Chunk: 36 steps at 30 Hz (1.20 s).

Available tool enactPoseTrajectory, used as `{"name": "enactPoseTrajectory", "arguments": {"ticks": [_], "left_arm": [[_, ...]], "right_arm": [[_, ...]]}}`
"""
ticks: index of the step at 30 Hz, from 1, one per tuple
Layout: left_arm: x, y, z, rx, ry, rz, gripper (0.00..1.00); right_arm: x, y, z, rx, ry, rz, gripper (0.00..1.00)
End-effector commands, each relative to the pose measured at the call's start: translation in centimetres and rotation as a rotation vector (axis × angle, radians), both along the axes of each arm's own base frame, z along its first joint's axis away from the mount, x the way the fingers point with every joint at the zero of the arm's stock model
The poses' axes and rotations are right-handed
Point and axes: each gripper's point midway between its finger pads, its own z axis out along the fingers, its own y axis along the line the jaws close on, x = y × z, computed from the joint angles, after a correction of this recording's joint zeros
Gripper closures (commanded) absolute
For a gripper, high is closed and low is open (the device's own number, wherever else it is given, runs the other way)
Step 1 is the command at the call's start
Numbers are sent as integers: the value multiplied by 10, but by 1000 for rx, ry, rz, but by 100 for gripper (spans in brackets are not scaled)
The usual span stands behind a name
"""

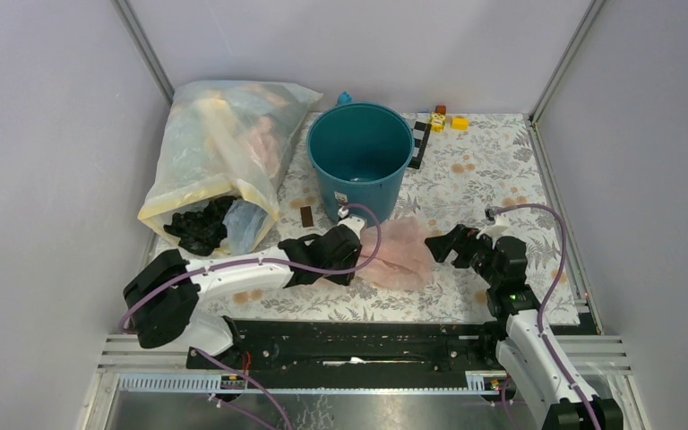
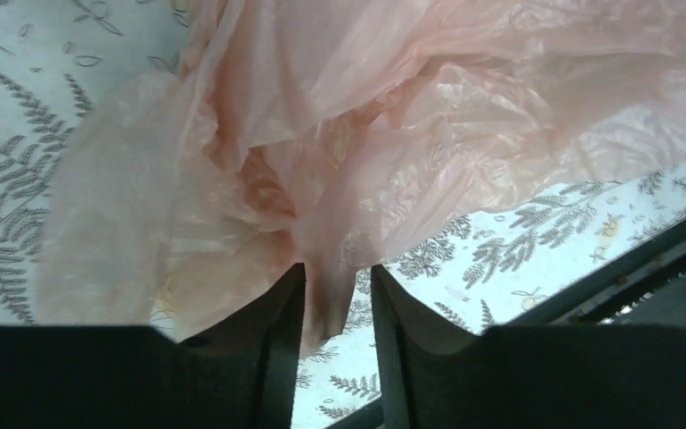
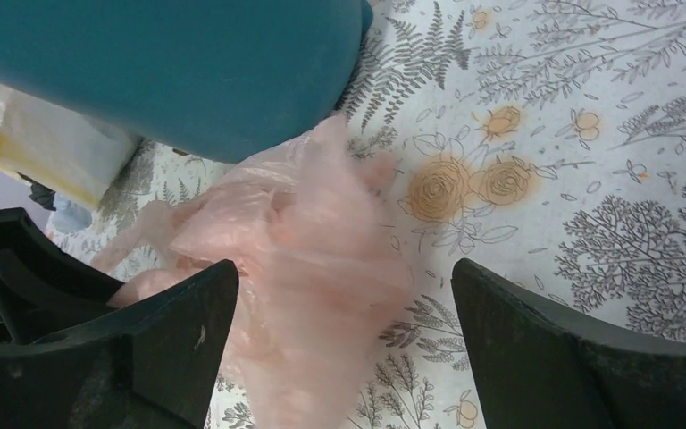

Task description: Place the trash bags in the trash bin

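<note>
Left wrist view: the left gripper (image 2: 338, 277) is seen with its jaws drawn nearly together, and a thin twisted fold of the pink trash bag (image 2: 366, 134) lies loose between them; most of the film is spread loose beyond the fingers.
Grip risk: the narrow strand is not firmly held, so the film may be left behind if the lift is made before the jaws are closed.
Right wrist view: the right gripper (image 3: 344, 268) is spread wide and nothing is gripped; the bag's edge lies just ahead of the open jaws.
Right-arm risk: if these jaws are closed low, the patterned table cover (image 1: 484, 179) may be caught with the film, or the bag may be tugged against the left jaws.
Bag position: it is crumpled on the cover between the two grippers, just in front of the trash bin (image 1: 367, 193); none of it is inside.
Bin risk: the bin stands upright and open and appears empty. It is judged light enough to be nudged or tipped if its rim is clipped by an arm, and a trailing tail of film may be left hanging outside.
Far left: a large clear sack (image 1: 224, 143) lies on its side beside the bin, with black bags (image 1: 199, 224) spilling at its mouth; these are not yet binned and could be swept by the left arm.
Far edge: small toy blocks (image 1: 439, 118) are set behind the bin, well apart from the work.
</note>
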Motion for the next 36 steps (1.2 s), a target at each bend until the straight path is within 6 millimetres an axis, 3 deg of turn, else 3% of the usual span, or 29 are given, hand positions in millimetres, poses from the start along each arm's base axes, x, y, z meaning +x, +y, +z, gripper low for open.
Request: {"name": "enactPoseTrajectory", "arguments": {"ticks": [1,3,6,10,14,20,24,26,31,36], "left_arm": [[-5,-19,12,-112,-19,-70,55],[-8,-14,17,-134,-25,-62,46],[-11,-2,31,-162,-51,-34,42],[-14,15,47,-169,-72,17,39],[-18,24,63,-188,-70,46,39],[-23,32,92,-246,-104,50,35],[0,75,89,-99,-201,251,19],[7,84,83,-61,-213,308,17],[21,85,52,-19,-176,347,16],[35,85,31,-37,-162,385,23]], "right_arm": [[0,14,15,37,-62,73,5],[0,18,14,42,-51,94,7],[1,22,10,35,-29,110,12],[5,21,-2,-12,31,81,23],[8,19,-7,-34,62,64,43],[7,15,-3,-37,34,43,52],[6,15,-3,-39,36,40,63],[7,15,-3,-39,38,39,70],[7,14,-3,-41,42,35,94],[7,12,-4,-44,42,24,99]]}}
